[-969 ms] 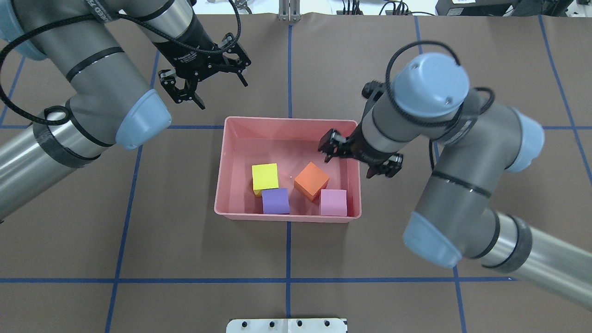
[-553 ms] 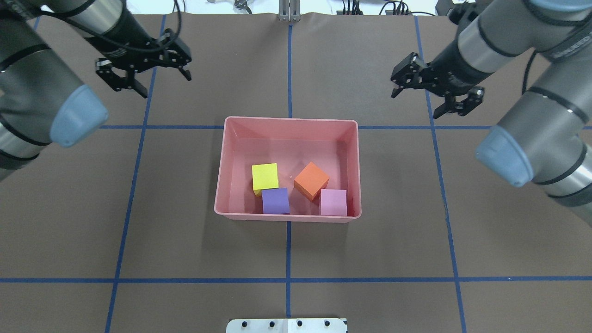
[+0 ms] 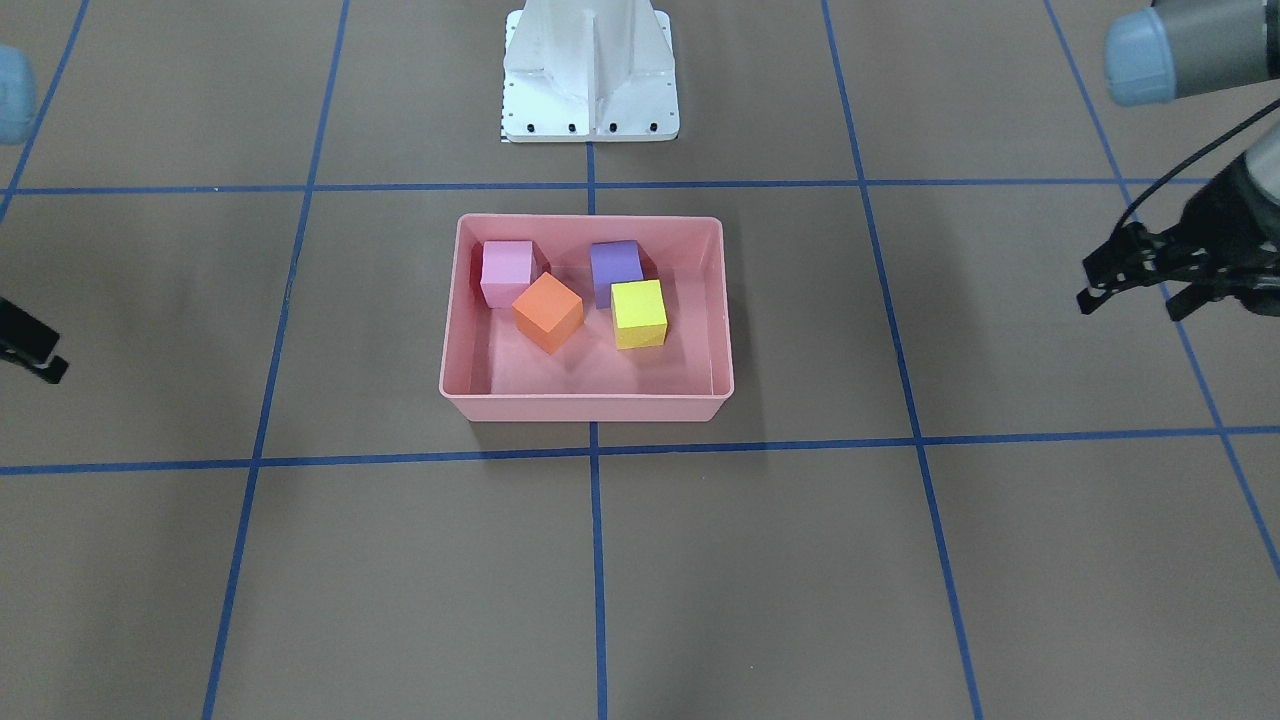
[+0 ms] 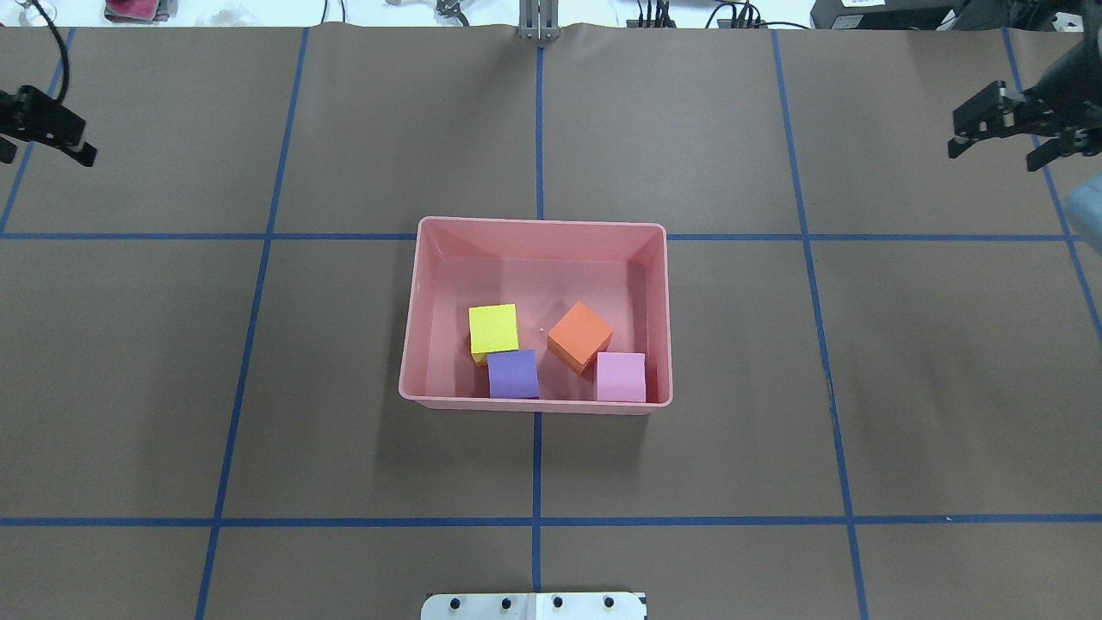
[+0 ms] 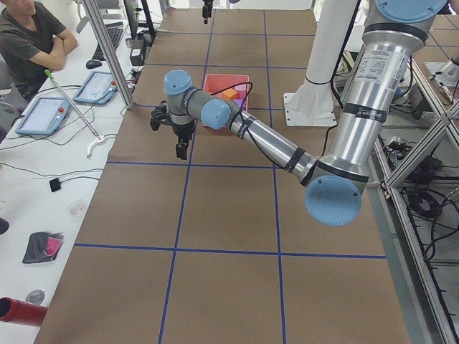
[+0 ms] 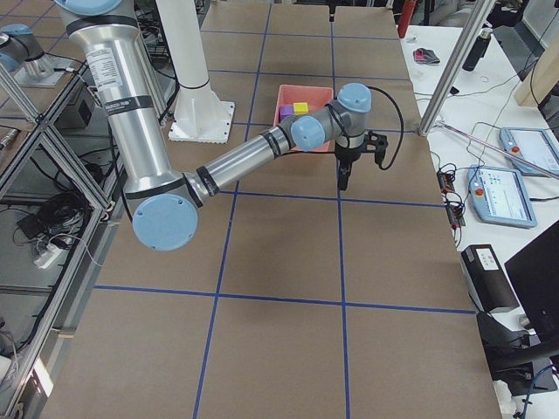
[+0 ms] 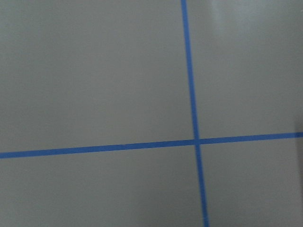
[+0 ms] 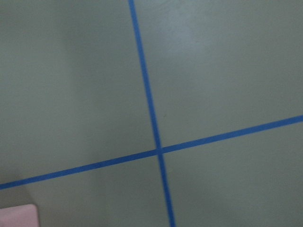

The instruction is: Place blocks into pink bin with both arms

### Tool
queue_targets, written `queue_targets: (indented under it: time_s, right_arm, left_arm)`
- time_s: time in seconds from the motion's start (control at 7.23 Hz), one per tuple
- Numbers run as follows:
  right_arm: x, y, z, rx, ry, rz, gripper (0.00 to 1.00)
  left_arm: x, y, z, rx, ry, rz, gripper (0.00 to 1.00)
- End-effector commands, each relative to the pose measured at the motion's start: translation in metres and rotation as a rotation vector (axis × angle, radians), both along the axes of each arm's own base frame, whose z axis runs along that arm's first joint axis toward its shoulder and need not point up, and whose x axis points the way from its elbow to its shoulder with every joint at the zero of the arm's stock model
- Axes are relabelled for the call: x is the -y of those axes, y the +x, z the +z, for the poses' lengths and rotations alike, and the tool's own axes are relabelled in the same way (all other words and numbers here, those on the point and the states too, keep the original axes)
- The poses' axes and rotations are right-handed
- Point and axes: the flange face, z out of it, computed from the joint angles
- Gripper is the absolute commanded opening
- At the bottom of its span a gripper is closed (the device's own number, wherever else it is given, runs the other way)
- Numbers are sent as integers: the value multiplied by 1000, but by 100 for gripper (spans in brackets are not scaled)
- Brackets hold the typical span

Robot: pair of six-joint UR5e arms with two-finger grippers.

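Note:
The pink bin [image 4: 541,223] sits mid-table, also in the front view [image 3: 590,408]. Four blocks lie inside it, near the robot's side: yellow-green [image 4: 493,328], purple [image 4: 513,374], orange [image 4: 579,336], light pink [image 4: 621,377]. In the front view they are pink [image 3: 506,272], orange [image 3: 547,311], purple [image 3: 615,265], yellow-green [image 3: 639,312]. My left gripper [image 3: 1127,310] is open and empty, far to the bin's left, and is cut by the overhead view's left edge [image 4: 43,155]. My right gripper [image 4: 990,158] is open and empty, far to the bin's right.
The white pedestal base [image 3: 590,75] stands behind the bin. Blue tape lines [image 4: 537,521] grid the brown table cover. A seated person [image 5: 29,36] and tablets [image 5: 93,86] are beside the table's far edge. Both wrist views show table and tape, the right one also a corner of the bin.
Both arms have swung outward, away from the bin, to the view's far left and right edges. Both grippers stay open. The four blocks in the bin have not moved.

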Motion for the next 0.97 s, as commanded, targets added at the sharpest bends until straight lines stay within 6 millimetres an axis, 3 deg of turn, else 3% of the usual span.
queue_targets:
  time_s: [0.0,0.14,0.42,0.83]
  right_arm:
    - [-6,65,74,-12,39,-87,100]
    - [-14,77,96,-20,37,-107,100]
    - [-11,93,111,-24,34,-107,100]
    - [-10,94,114,-36,26,-97,100]
  left_arm:
    - [-3,-79,83,60,84,91,100]
    - [-25,-93,120,67,63,120,100]
    - [-28,-115,154,67,-1,87,100]
    - [-34,-128,164,-3,-33,62,100]
